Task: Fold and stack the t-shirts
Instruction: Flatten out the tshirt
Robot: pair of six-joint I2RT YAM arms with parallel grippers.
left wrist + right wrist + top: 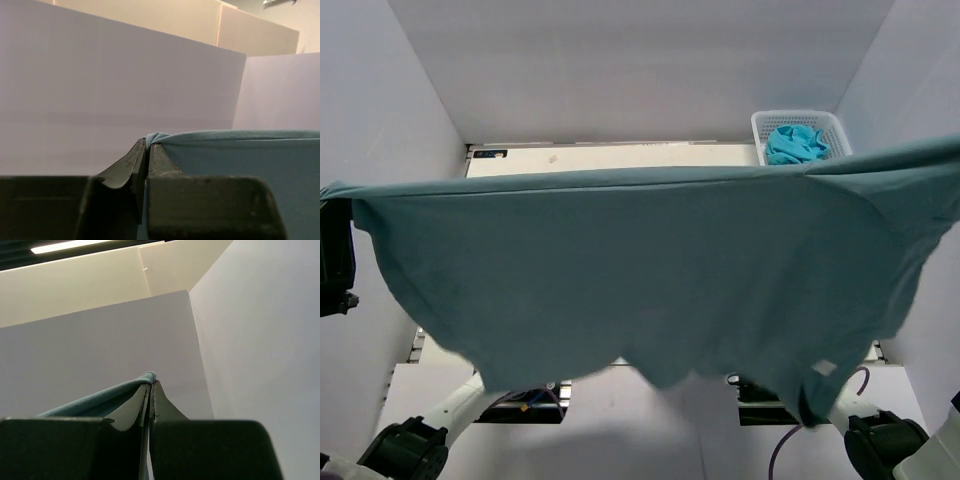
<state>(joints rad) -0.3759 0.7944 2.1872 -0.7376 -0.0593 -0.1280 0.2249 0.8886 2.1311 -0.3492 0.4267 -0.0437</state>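
A slate-blue t-shirt (650, 270) hangs stretched wide in the air, filling the top view, its small white label (825, 367) near the lower right. My left gripper (335, 195) is shut on its left top corner; the left wrist view shows the cloth (240, 150) pinched at the fingertips (146, 145). My right gripper is off the right edge of the top view; the right wrist view shows it (152, 385) shut on the cloth edge (100, 400). Another crumpled brighter blue t-shirt (796, 145) lies in a white basket (766, 124).
White walls enclose the table (610, 157) at the back and both sides. The basket stands at the back right corner. The arm bases (410, 445) sit at the near edge below the hanging shirt.
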